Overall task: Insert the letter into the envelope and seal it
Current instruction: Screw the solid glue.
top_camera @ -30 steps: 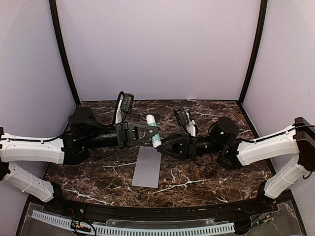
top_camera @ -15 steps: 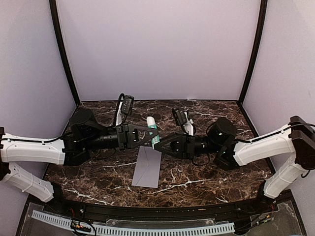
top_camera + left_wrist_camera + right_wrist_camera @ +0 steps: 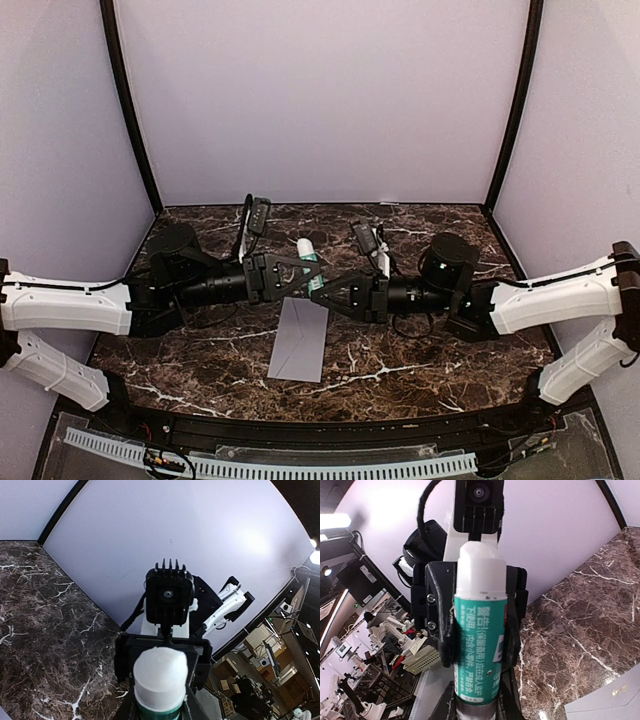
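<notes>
step: sealing prep, i judge; the glue stick [image 3: 479, 630] is held in the air by both arms, white cap on.
left gripper [image 3: 316, 270]: jaws clenched on the green tube just below the cap.
right gripper [image 3: 322, 288]: jaws clenched on the tube's lower end.
envelope [image 3: 298, 345]: flat on the tabletop [image 3: 430, 350], just under the jaws.
letter: not visible; probably already inside.
next: one grip must shift to the cap and pull it off.
change: right arm swung in and closed; envelope unmoved.
</notes>
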### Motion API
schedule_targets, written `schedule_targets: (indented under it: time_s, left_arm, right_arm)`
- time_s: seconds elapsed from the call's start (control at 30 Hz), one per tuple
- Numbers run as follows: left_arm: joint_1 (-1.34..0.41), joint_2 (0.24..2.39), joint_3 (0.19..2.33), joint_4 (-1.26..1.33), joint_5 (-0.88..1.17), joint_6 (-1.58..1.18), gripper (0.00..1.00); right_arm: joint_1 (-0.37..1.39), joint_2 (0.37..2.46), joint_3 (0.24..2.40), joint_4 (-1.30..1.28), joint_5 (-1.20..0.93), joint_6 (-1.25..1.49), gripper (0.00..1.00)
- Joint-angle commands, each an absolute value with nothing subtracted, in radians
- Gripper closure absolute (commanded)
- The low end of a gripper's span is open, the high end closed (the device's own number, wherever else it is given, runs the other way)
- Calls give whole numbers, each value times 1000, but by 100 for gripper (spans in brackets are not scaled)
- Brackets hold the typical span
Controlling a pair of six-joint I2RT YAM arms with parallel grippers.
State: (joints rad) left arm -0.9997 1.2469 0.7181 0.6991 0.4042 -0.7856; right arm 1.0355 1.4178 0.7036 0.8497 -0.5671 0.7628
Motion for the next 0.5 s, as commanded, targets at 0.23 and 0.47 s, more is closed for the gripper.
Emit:
schedule_targets:
  time_s: [0.23,0.47]
  left_arm:
    - [-1006,1228,706,589,266,-805,100]
    - [-1005,1248,700,583,228,-840,100]
  right_arm:
    - [1103,1437,960,291,-42,552,100]
    - [1165,1528,1121,113,178,511,100]
